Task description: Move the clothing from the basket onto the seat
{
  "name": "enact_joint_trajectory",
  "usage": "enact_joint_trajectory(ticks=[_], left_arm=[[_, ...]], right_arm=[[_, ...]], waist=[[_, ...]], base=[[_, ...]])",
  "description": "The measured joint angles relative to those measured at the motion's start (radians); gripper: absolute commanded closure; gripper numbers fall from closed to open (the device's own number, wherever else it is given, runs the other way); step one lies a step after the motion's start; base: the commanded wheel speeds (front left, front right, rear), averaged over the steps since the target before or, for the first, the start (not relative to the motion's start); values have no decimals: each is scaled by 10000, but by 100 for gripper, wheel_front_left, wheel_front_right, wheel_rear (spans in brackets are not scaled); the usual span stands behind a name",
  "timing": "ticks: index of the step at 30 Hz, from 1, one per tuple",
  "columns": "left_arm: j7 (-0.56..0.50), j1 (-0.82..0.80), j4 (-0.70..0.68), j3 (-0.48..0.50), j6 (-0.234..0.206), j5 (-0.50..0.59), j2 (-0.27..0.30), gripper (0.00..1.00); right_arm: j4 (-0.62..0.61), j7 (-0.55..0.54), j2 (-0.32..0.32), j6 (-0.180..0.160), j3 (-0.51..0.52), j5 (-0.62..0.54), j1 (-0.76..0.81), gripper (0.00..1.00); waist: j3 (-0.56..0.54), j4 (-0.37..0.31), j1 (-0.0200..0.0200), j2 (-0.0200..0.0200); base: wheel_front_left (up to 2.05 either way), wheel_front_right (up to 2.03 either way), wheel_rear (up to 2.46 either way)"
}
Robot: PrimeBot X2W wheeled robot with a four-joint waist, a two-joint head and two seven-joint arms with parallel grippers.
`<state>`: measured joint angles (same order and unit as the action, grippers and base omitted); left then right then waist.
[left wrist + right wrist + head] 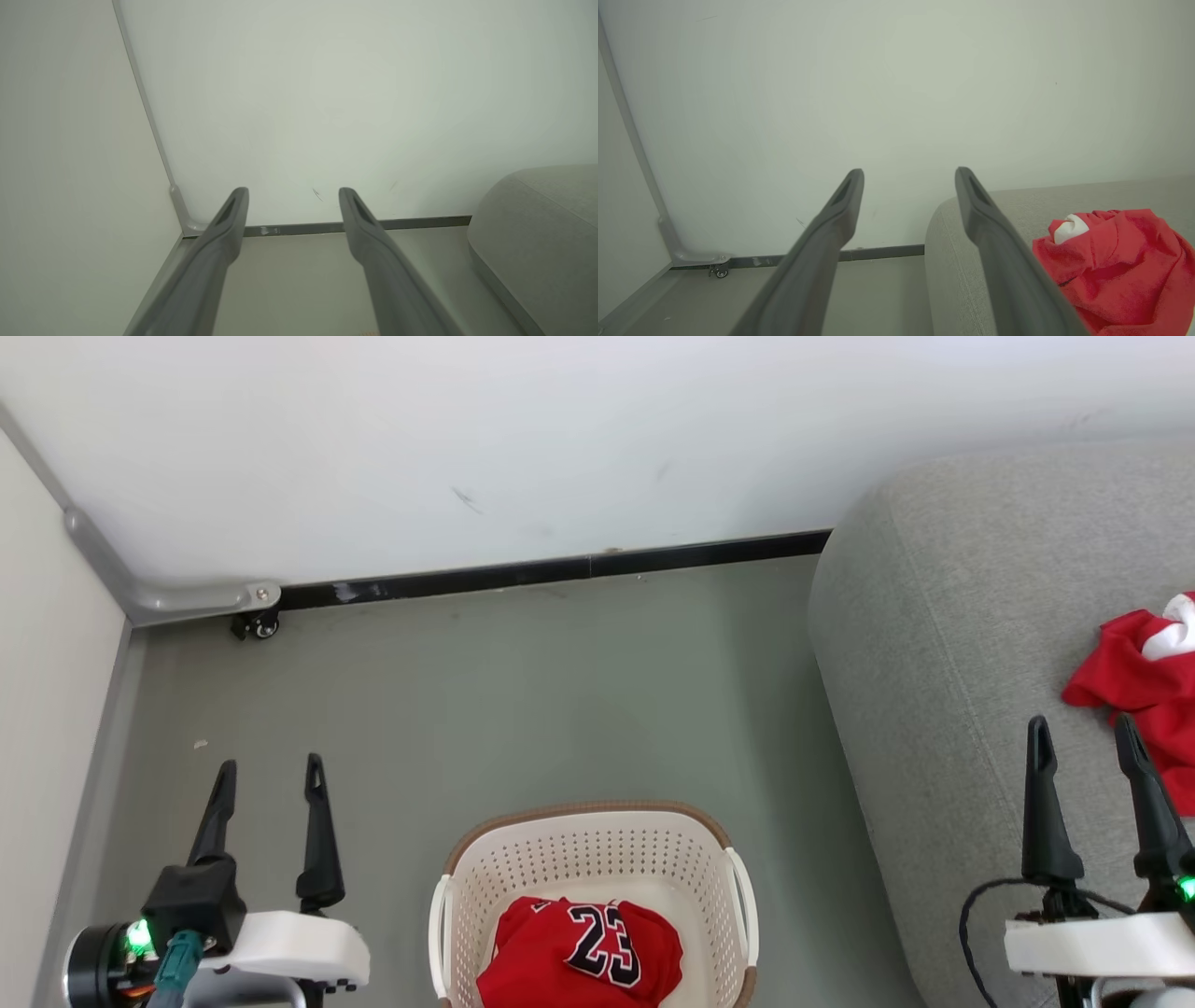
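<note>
A red jersey (579, 954) with a black-and-white 23 lies crumpled in the cream perforated basket (597, 854) on the floor at the bottom centre. A second red garment with white trim (1144, 681) (1120, 266) lies bunched on the grey seat (971, 644) (971, 280) at the right. My left gripper (269, 767) (293, 192) hovers open and empty over the floor, left of the basket. Open and empty too, my right gripper (1083, 728) (909, 171) hangs over the seat, just left of the bunched garment.
A white wall with a dark baseboard (560, 569) runs across the back. A pale panel with a metal frame and a small caster (257, 625) closes the left side. Grey floor (523, 709) stretches between the basket and the wall.
</note>
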<state>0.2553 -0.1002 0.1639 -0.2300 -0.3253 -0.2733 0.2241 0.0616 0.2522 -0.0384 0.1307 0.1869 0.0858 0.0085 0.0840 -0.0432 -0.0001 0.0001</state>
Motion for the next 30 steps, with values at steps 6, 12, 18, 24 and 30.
enact_joint_trajectory(ticks=[6, 12, 18, 24, 30], left_arm=[[0, 430, 61, 245, 0, -211, 140, 0], [0, 825, 88, 253, 35, -265, 113, 0], [0, 998, 88, 196, 176, -337, 117, 0], [0, 1197, 69, 173, 186, -332, 113, 0], [0, 1406, -54, -48, 207, -311, -100, 0]], right_arm=[[-13, -73, 8, 0, -23, 15, 426, 0], [-46, -244, 12, 0, -305, 21, 607, 0], [-52, -380, 12, 0, -454, 121, 872, 0], [-38, -598, 15, 0, -635, 121, 958, 0], [-236, -694, 15, 0, -669, 121, 1003, 0]], waist=[[-295, -141, 0, 0], [-571, -291, 0, 0], [-768, -392, 0, 0], [-956, -468, 0, 0], [-1066, -462, 0, 0]], base=[[0, 0, 0], [0, 0, 0], [0, 0, 0], [0, 0, 0], [0, 0, 0]])
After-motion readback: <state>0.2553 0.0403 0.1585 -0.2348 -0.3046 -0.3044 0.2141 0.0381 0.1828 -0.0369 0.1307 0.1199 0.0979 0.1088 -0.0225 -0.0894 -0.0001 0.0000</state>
